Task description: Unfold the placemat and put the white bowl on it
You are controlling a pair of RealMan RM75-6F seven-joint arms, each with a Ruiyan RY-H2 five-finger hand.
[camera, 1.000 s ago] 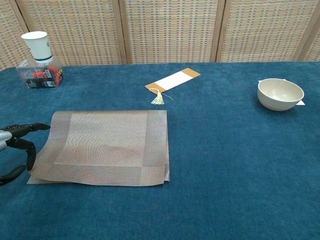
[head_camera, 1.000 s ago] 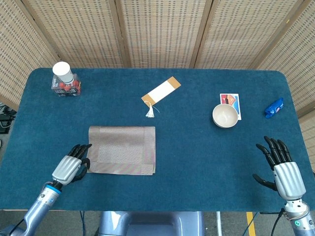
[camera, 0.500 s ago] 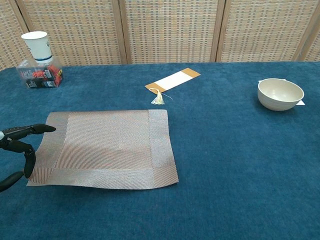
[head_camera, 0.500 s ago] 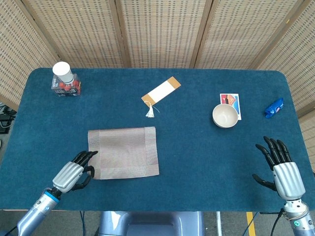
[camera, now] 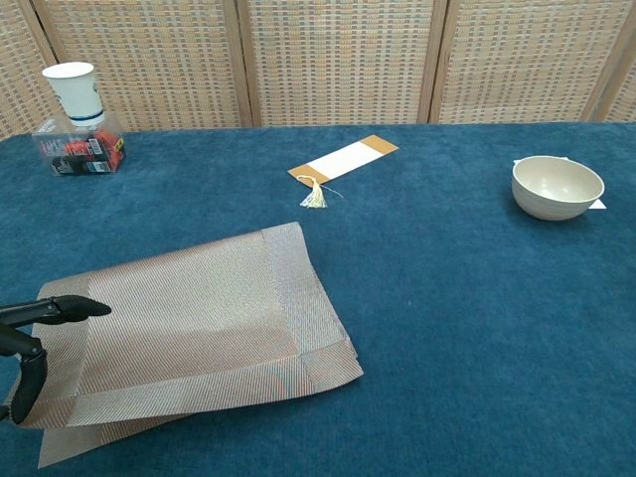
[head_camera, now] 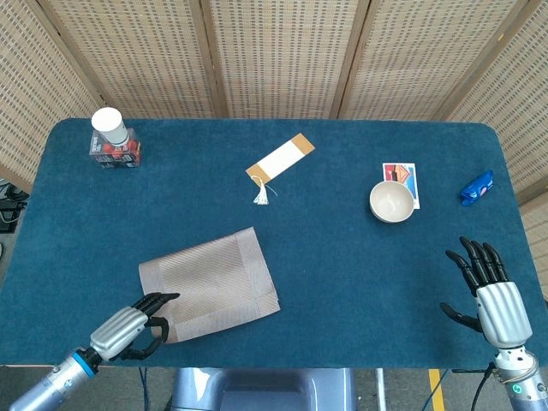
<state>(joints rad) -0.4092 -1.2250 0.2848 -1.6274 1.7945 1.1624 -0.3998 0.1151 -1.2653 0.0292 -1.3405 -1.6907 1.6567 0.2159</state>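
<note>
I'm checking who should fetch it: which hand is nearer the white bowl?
Right. The right hand hovers at the table's near right edge, just below and right of the white bowl. The left hand holds the placemat far across at near left.

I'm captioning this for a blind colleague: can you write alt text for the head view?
A left robot hand grips the near-left corner of a folded placemat on a blue table. A white bowl sits far right. The right robot hand hovers open at the near-right edge.
</note>
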